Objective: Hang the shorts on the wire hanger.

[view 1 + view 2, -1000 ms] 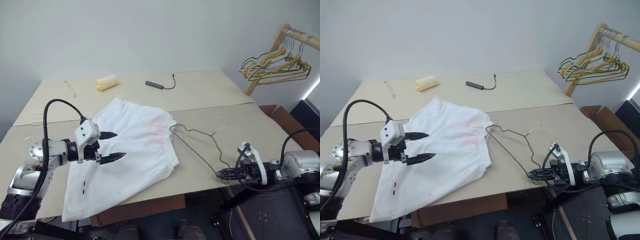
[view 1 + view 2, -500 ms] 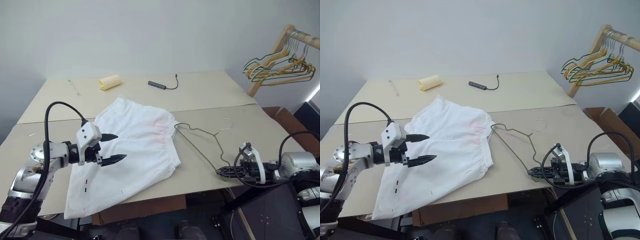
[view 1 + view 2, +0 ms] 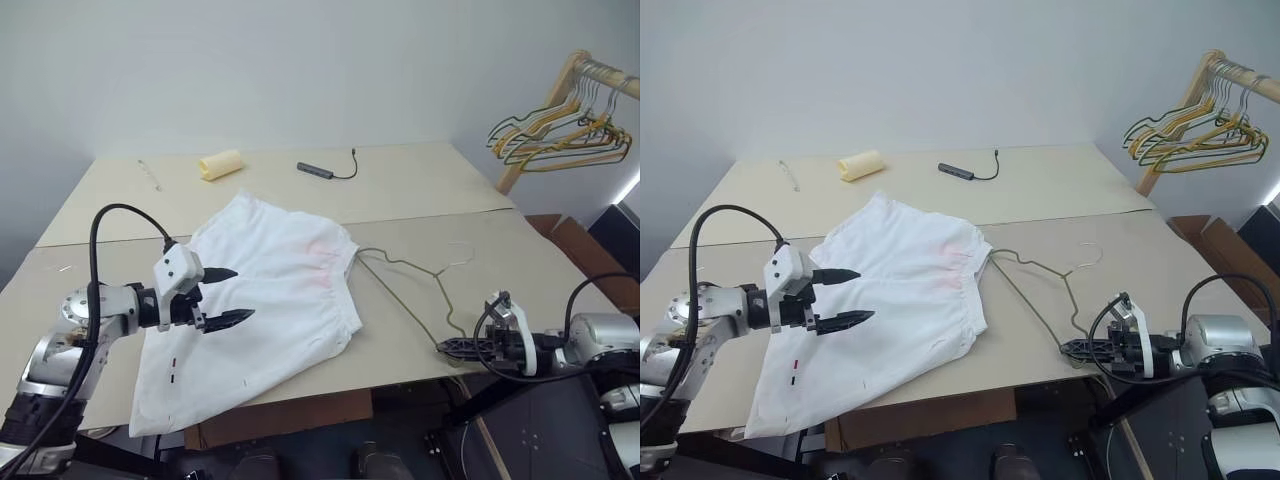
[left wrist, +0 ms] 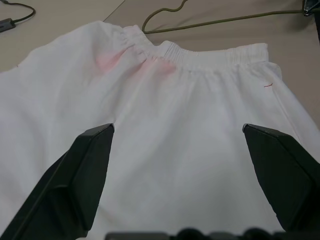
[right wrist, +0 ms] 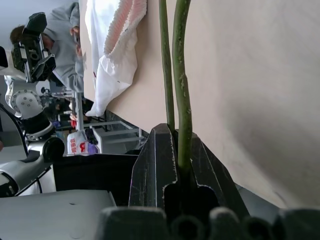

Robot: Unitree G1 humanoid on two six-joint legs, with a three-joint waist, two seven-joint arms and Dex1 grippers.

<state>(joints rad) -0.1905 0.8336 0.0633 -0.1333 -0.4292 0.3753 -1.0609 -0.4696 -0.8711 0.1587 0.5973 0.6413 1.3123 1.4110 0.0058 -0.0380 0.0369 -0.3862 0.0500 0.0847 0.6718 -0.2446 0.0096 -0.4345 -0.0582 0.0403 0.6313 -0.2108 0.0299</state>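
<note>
Right gripper [image 3: 447,347]: jaws clenched on the wire hanger [image 3: 415,283], pinching its corner bend at the near table edge; the right wrist view shows two strands of green wire [image 5: 178,75] running out from between the closed fingers. Left gripper [image 3: 226,295]: jaws released, spread wide, holding nothing, hovering over the left half of the shorts [image 3: 265,300]; in the left wrist view both fingers [image 4: 80,175] frame the white fabric and the gathered waistband with its pink smudge. Shorts lie flat and spread on the table [image 3: 420,190], waistband toward the right, leg hems toward the near left corner, small dark dash marks near the lower hem. Hanger lies flat on the table just right of the shorts; its far corner touches or slips just under the waistband edge, hook pointing right. Far side of the table: a yellow roll [image 3: 220,164] and a dark bar with a cable [image 3: 322,169]. Beyond the right edge, a wooden rack with a bunch of hangers [image 3: 560,125].
</note>
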